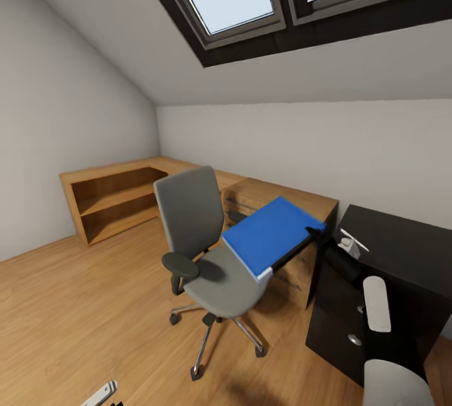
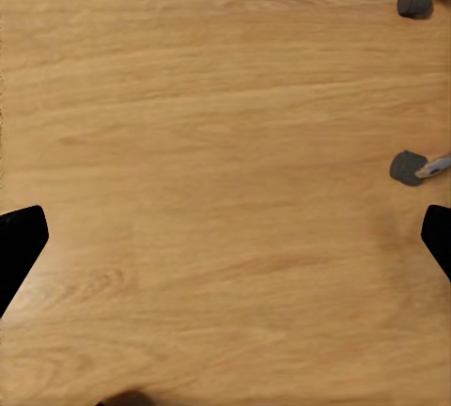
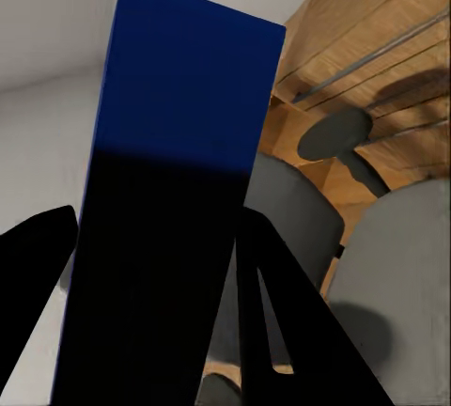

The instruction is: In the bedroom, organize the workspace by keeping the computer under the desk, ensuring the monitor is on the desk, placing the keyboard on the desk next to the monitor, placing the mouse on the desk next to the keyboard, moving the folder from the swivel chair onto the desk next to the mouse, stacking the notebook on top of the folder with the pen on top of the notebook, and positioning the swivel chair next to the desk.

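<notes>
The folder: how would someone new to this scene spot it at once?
Find the grey swivel chair in the middle of the wooden floor. Above its seat, the right gripper holds the folder by one edge. It is flat and the one bright blue thing among wood, grey and black.

White rounded arm shells (image 1: pixel 376 303), black joints, black tapered fingers (image 3: pixel 282 312) on the grippers

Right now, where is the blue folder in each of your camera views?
Head view: the folder is at centre right, lifted above the swivel chair seat, its far corner at the right gripper.
Right wrist view: the folder stands between the gripper's fingers.
Left wrist view: wood floor and chair casters.
Shared landmark: the swivel chair.
</notes>
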You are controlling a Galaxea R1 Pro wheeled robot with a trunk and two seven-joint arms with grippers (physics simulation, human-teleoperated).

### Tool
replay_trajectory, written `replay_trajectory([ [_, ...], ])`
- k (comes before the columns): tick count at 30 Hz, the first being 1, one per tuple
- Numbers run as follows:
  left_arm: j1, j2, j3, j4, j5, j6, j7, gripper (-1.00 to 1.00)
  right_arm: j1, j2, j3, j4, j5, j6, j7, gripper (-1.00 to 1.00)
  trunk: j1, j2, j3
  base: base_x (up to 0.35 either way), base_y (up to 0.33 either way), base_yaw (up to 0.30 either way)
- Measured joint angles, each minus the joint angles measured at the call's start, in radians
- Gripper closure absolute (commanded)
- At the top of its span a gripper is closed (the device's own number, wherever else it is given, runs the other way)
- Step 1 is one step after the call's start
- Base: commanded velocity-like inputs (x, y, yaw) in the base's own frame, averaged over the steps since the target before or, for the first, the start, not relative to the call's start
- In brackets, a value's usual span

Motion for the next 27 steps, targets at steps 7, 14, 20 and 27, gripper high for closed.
replay_trajectory([
  [7,0.0,0.0,0.0,0.001,0.0,-0.002,0.0,-1.0,0.0,0.017,-0.002,-0.208,-0.121,0.165,-0.188,1.0,-0.027,0.049,0.022,0.0,0.0,0.0],
  [14,0.0,0.007,-0.002,0.032,-0.001,-0.002,0.0,-1.0,0.005,0.009,-0.008,-0.194,-0.239,0.194,-0.207,1.0,-0.054,0.098,0.044,0.0,0.0,0.0],
  [20,0.0,0.027,-0.061,0.136,-0.001,-0.019,-0.001,-1.0,0.026,0.008,-0.063,-0.19,-0.244,0.194,-0.208,1.0,-0.077,0.14,0.063,0.0,0.0,0.0],
  [27,0.0,0.048,-0.146,0.223,0.002,-0.112,-0.001,-1.0,0.04,0.009,-0.074,-0.196,-0.252,0.194,-0.172,1.0,-0.103,0.189,0.085,0.0,0.0,0.0],
])
